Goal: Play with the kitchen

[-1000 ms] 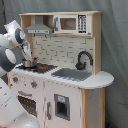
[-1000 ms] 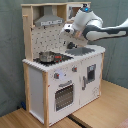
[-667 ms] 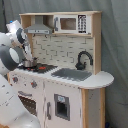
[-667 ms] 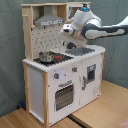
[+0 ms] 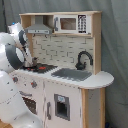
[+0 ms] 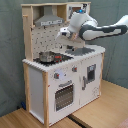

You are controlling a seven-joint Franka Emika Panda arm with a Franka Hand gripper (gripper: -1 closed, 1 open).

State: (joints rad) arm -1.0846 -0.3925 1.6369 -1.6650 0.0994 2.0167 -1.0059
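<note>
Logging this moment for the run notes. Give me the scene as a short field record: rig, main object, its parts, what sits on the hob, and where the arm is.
rig: one white robot arm
main object: toy kitchen on a wood surface
upper parts: grey hood, microwave
counter parts: black faucet, sink, red-ringed hob
on hob: small metal pot
front: oven door
arm position: gripper above the counter, below the hood

Around me I see 1 plain grey-green fabric backdrop point(image 6: 12, 60) hanging behind everything in both exterior views, and, in the second exterior view, 1 light wooden tabletop point(image 6: 107, 107) whose boards meet at 1 dark seam running diagonally.
</note>
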